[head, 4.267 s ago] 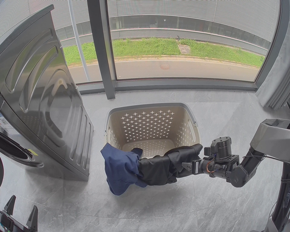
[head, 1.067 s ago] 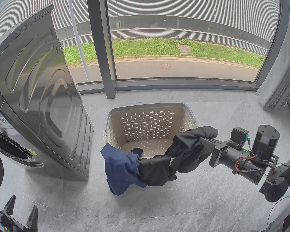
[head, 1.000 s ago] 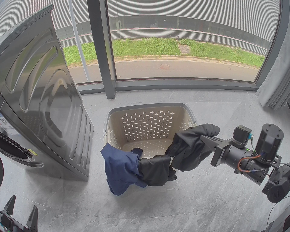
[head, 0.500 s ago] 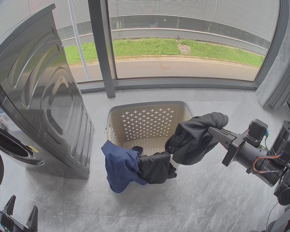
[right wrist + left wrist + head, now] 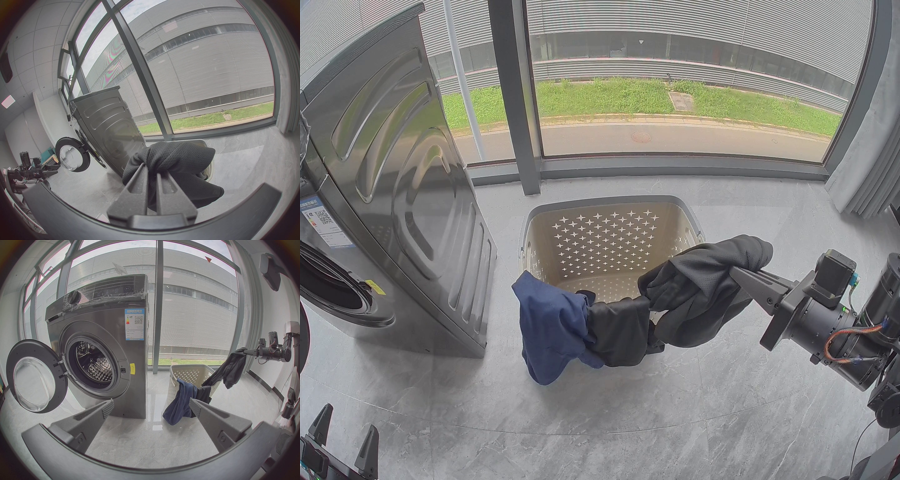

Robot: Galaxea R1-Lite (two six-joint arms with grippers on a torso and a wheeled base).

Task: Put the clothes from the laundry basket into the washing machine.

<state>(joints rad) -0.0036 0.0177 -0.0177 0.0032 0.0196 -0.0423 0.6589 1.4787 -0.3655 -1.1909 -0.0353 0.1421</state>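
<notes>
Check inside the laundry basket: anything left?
Far wall and floor of the laundry basket look bare. The blue garment and black garment hang over its near rim, hiding the near floor.

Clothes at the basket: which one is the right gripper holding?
The black garment: the right gripper is shut on its raised end; the blue garment hangs over the basket rim.

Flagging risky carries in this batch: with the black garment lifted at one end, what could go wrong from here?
1. The right gripper holds one end of the black garment; the other end lies over the front rim of the laundry basket, bunched against the blue garment, so pulling may drag the blue one onto the floor. 2. The trailing cloth may snag the rim and tip the basket.
</notes>
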